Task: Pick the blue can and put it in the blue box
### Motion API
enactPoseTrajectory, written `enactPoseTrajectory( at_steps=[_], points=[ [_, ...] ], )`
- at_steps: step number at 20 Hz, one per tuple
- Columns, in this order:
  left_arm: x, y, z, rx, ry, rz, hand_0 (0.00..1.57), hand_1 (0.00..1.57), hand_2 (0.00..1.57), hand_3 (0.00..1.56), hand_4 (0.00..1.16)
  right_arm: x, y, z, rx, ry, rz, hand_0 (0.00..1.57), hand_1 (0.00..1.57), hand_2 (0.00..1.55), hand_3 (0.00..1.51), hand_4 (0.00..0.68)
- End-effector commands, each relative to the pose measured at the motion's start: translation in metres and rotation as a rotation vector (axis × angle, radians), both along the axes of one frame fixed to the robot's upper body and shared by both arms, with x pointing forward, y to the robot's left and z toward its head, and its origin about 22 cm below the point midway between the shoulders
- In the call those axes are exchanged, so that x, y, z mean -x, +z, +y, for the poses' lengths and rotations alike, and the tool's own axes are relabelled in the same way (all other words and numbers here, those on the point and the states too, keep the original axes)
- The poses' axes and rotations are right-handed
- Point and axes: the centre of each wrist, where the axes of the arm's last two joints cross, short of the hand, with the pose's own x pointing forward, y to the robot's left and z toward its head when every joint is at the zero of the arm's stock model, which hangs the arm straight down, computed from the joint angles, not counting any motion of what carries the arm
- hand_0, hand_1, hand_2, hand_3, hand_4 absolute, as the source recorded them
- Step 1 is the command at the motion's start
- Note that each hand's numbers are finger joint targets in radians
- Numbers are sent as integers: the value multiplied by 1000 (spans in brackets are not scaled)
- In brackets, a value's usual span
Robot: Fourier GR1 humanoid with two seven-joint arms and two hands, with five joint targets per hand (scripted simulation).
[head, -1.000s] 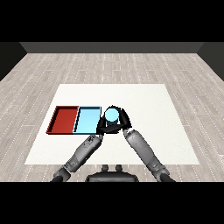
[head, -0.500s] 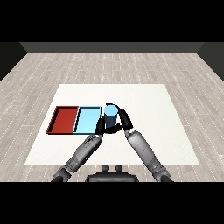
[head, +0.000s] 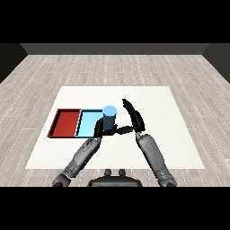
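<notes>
From the head view, the right robot hand (head: pixel 133 116) is spread, fingers straight and apart from the plain blue cylindrical can (head: pixel 109 118), which stands upright at the light blue tray's (head: pixel 88 123) right edge, apparently held there by the left hand. The left robot hand (head: pixel 99 130) is mostly hidden behind it; I cannot tell its fingers.
</notes>
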Motion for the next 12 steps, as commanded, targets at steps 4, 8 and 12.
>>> enactPoseTrajectory(
  at_steps=[4,8,12],
  points=[
    [-8,1,29,-81,103,35,1571,1571,1566,1481,1123,8,-34,-44,-85,-99,5,0,0,0,0,0],
    [-27,-2,73,-122,167,72,1571,1571,1571,1481,1130,10,-36,-47,-118,-111,31,0,0,0,0,0],
    [-41,4,98,-198,220,127,1571,1571,1571,1486,1138,23,-47,-60,-166,-132,52,0,0,0,0,0]
  ],
)
